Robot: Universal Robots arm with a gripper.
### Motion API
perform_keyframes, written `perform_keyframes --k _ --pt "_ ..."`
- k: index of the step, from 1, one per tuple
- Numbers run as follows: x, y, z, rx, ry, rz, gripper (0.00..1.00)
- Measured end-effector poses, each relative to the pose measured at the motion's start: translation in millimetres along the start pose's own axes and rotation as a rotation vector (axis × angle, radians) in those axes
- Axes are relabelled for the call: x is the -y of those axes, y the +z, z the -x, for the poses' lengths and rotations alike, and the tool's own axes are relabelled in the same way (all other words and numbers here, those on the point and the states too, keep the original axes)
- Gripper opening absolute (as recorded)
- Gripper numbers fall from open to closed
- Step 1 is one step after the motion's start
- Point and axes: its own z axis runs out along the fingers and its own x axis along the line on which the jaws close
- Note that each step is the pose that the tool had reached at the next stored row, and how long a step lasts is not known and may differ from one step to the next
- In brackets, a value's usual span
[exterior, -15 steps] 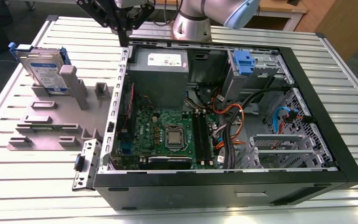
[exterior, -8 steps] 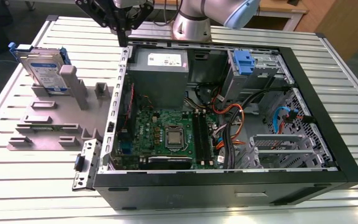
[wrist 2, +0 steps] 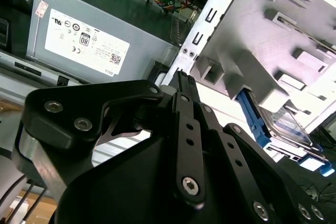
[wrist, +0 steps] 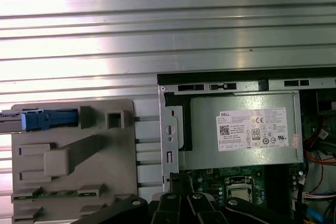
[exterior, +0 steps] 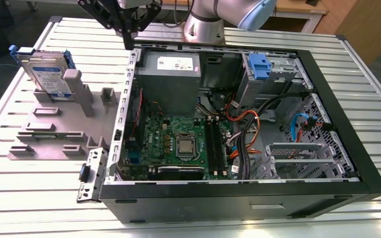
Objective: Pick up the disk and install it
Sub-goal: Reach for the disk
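Nearest in the exterior view, the open case (exterior: pixel 243 201) lies on its side on the slatted table (exterior: pixel 25 198), taking up the middle and right of the frame. Inside it are a green board (exterior: pixel 177 139) and a tangle of cables (exterior: pixel 257 116). Farther back sit the grey box (exterior: pixel 170 74) with a white sticker and, upper right, a blue clip (exterior: pixel 260 67) in a bay. Left of the case lies a grey holder (exterior: pixel 58 134) with slots and posts.

The disk (exterior: pixel 45 74) stands on edge at the holder's far end, upper left of the frame. It is silver, with a blue-and-white label and a blue frame round its edges. A holder post covers its lower corner.

Farthest back, at the top edge, the gripper (exterior: pixel 130 42) hangs over the case's far left corner, well apart from the disk. Its fingers are pressed together with nothing between them. The arm (exterior: pixel 204 22) is cut off by the frame. In the first wrist view the disk (wrist: pixel 50 119) shows edge-on. In the second wrist view a holder post hides part of the disk (wrist 2: pixel 293 128).
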Motion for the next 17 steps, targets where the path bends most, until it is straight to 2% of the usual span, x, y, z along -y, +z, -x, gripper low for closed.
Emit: perform_keyframes --k 17 --pt "0.3 1.6 -3.7 -0.0017 0.0 0.0 0.11"
